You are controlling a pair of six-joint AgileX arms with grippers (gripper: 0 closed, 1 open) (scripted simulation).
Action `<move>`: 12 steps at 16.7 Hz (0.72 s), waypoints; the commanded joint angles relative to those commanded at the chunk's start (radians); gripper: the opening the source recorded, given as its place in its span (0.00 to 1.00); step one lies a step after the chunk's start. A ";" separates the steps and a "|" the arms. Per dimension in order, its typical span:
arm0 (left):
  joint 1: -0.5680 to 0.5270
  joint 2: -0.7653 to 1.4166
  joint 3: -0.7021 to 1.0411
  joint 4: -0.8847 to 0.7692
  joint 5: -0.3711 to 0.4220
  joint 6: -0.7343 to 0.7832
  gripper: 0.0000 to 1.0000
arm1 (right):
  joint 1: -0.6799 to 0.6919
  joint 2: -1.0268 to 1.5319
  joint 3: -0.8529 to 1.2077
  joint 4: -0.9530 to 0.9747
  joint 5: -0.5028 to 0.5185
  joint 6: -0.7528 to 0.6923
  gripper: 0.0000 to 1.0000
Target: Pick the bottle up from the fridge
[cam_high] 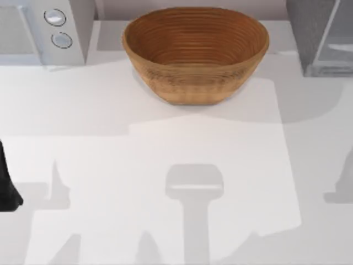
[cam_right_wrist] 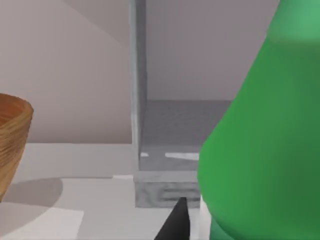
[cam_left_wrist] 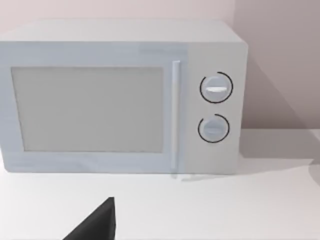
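The green bottle (cam_right_wrist: 260, 145) looms right in front of the right gripper's dark fingertip (cam_right_wrist: 176, 222), close by the fridge (cam_right_wrist: 165, 150) with its door swung open; whether that claw pinches it I cannot tell. From above, the fridge (cam_high: 320, 38) stands at two o'clock, the woven basket (cam_high: 196, 52) at twelve, the white microwave (cam_high: 47, 30) at ten; the left arm (cam_high: 6, 185) sits parked at nine on the table (cam_high: 165, 154).

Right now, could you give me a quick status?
Left arm parked at table's left edge. Bottle close against right wrist camera, fridge behind it. Basket clear of it.
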 joint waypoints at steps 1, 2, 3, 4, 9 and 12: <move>0.000 0.000 0.000 0.000 0.000 0.000 1.00 | 0.007 -0.040 -0.021 -0.024 0.006 0.000 0.00; 0.000 0.000 0.000 0.000 0.000 0.000 1.00 | 0.013 -0.071 -0.038 -0.042 0.011 0.000 0.00; 0.000 0.000 0.000 0.000 0.000 0.000 1.00 | 0.016 -0.091 -0.049 -0.055 0.015 0.000 0.00; 0.000 0.000 0.000 0.000 0.000 0.000 1.00 | 0.018 -0.100 -0.054 -0.061 0.016 0.000 0.00; 0.000 0.000 0.000 0.000 0.000 0.000 1.00 | 0.015 -0.096 -0.053 -0.059 0.015 0.002 0.00; 0.000 0.000 0.000 0.000 0.000 0.000 1.00 | 0.036 -0.066 -0.034 -0.038 0.035 0.002 0.00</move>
